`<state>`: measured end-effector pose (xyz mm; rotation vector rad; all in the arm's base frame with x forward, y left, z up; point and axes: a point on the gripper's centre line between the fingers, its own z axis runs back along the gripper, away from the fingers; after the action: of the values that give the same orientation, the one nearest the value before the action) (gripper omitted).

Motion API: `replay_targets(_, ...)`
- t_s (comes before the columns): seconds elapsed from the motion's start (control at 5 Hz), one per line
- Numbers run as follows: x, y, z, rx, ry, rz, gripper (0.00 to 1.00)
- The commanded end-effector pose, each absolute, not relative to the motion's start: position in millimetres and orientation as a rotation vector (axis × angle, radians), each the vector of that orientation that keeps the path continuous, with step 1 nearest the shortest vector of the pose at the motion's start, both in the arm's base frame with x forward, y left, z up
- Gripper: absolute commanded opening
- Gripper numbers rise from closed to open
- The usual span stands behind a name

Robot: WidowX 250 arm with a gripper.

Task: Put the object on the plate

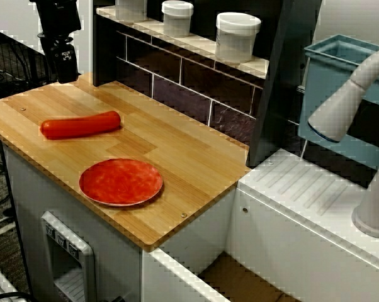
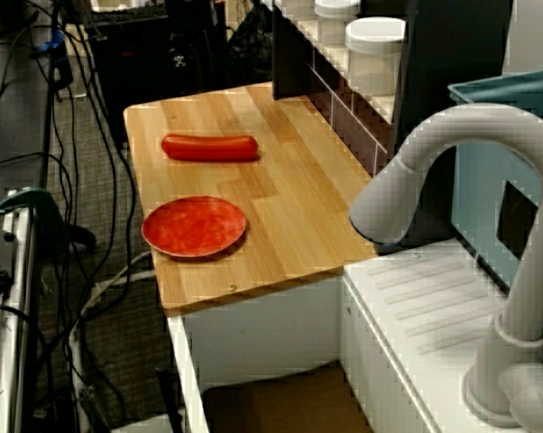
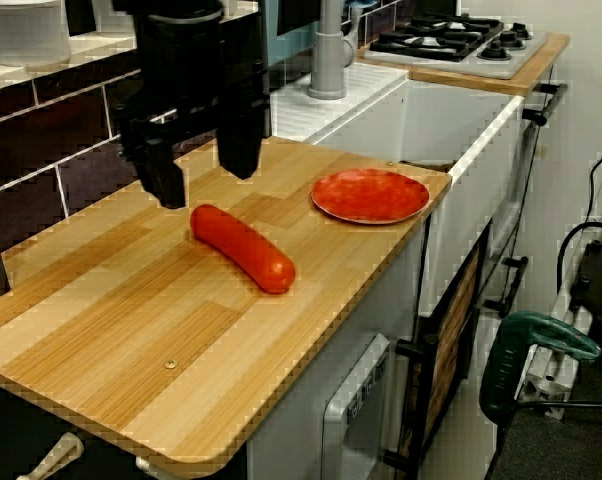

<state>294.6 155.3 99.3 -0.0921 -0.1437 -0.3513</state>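
The object, a glossy red-orange sausage (image 1: 81, 124), lies flat on the wooden counter (image 1: 177, 151), near its back left part. The round red-orange plate (image 1: 121, 181) sits bare near the front edge, a short gap from the sausage. In the side view the sausage (image 3: 243, 248) lies slantwise and the plate (image 3: 370, 195) is beyond it to the right. My black gripper (image 3: 203, 172) hangs open above the counter just behind the sausage's far end, fingers (image 3: 166, 180) spread and holding nothing. From the front, the gripper (image 1: 65, 70) is at the back left corner. The sausage (image 2: 209, 147) and plate (image 2: 194, 225) also show from the sink side.
White lidded jars (image 1: 238, 34) stand on a tiled shelf behind the counter. A dark upright panel (image 1: 284, 82) bounds the counter's right end, with a white sink (image 1: 303, 189), grey faucet (image 1: 353, 94) and blue bin (image 1: 347, 63) beyond. A stove (image 3: 451, 40) lies further on.
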Motion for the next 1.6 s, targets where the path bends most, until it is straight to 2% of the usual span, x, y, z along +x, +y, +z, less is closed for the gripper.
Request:
replay_targets(0.0, 295, 138, 102, -0.029, -0.195, -0.371, 1.00)
replay_targets(0.6, 283, 127, 62, 0.012, -0.186, -0.358, 1.00)
replay_targets(1.0, 290, 123, 35, 0.022, -0.143, -0.345, 1.00)
replay_targets(1.2, 293, 123, 26, 0.034, -0.150, -0.337, 0.00)
replay_targets(1.4, 294, 122, 23, 0.023, -0.129, -0.342, 0.00)
